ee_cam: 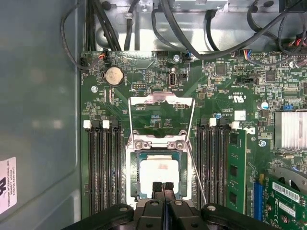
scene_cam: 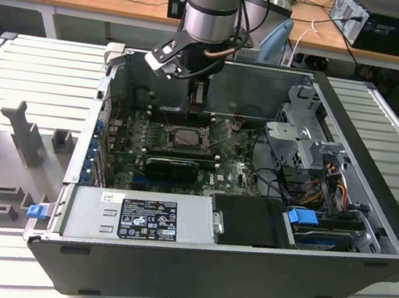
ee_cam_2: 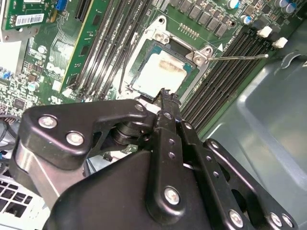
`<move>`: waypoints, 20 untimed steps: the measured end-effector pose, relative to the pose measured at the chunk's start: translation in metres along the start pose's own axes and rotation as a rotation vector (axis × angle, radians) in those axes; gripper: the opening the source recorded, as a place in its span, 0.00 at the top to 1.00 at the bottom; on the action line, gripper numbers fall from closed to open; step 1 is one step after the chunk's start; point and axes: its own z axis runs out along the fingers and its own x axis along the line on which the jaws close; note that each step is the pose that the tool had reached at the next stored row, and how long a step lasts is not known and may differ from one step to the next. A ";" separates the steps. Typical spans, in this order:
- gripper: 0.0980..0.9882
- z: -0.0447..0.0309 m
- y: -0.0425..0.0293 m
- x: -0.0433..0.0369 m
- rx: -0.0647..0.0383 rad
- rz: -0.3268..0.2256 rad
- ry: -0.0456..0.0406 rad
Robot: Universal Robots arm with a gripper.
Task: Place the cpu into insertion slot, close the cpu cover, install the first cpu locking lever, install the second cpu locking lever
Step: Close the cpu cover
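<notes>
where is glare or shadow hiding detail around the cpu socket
In the first wrist view the cpu glares almost white, and the open cpu cover shines along the bar farthest from the socket; in the second wrist view the cpu face is bright but a brownish smear reads clearly; in the exterior view the insertion slot sits dim inside the case below the gripper.

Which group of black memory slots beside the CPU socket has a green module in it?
The group toward the silver heat sink: a green module stands in its outer slot. The group by the grey case wall is empty.
</notes>
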 end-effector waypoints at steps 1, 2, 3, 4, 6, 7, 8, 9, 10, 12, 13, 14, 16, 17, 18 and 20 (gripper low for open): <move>0.99 -0.0003 0.0002 0.0000 0.000 0.000 0.0000; 0.99 -0.0007 0.0004 0.0000 0.000 0.000 0.0000; 0.99 -0.0008 0.0004 0.0000 0.000 0.000 0.0002; 0.99 -0.0010 0.0004 0.0000 0.000 0.000 0.0001; 0.99 -0.0012 0.0004 0.0000 0.000 -0.001 0.0000; 0.99 -0.0013 0.0004 0.0000 0.000 -0.001 0.0000; 0.99 -0.0016 0.0004 0.0000 0.000 -0.001 -0.0001; 0.99 -0.0019 0.0004 0.0000 0.000 -0.001 -0.0002; 0.99 -0.0027 0.0006 0.0000 0.000 -0.002 -0.0001; 0.99 -0.0060 0.0009 0.0000 0.000 -0.001 -0.0001; 0.99 -0.0074 0.0010 0.0000 0.000 -0.001 0.0000; 0.99 -0.0084 0.0010 0.0000 0.000 -0.001 0.0000; 0.99 -0.0092 0.0015 0.0001 0.000 -0.002 0.0002; 0.99 -0.0093 0.0028 0.0001 0.000 -0.002 0.0001; 0.99 -0.0093 0.0066 0.0001 0.000 -0.003 0.0000; 0.99 -0.0092 0.0138 0.0002 0.001 -0.003 0.0000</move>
